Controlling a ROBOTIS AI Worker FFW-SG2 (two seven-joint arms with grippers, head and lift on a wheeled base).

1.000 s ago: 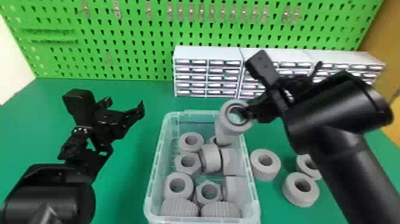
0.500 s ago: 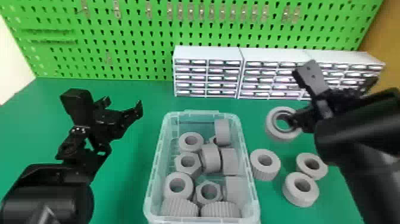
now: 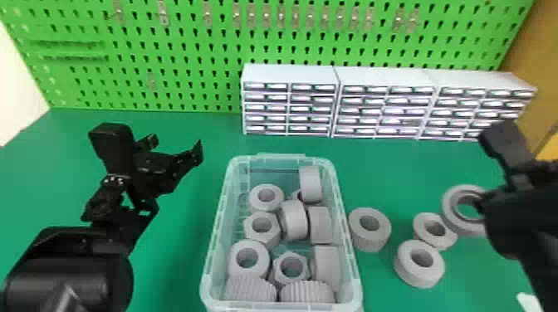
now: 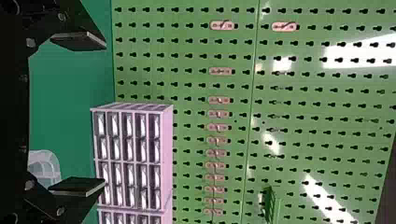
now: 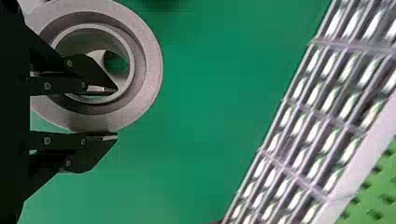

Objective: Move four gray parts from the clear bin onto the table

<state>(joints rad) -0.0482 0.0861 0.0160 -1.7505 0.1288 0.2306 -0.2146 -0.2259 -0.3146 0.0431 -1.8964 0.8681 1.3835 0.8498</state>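
Right of the clear plastic bin, our right gripper pinches a round gray ring. We moved it farther right.

And there the clear bin runs off the head view's bottom edge (some white thing does, too)!

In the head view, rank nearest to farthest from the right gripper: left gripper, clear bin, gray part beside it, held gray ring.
1. Held gray ring: in right gripper
2. Gray part: right of center
3. Clear bin: center
4. Left gripper: far left
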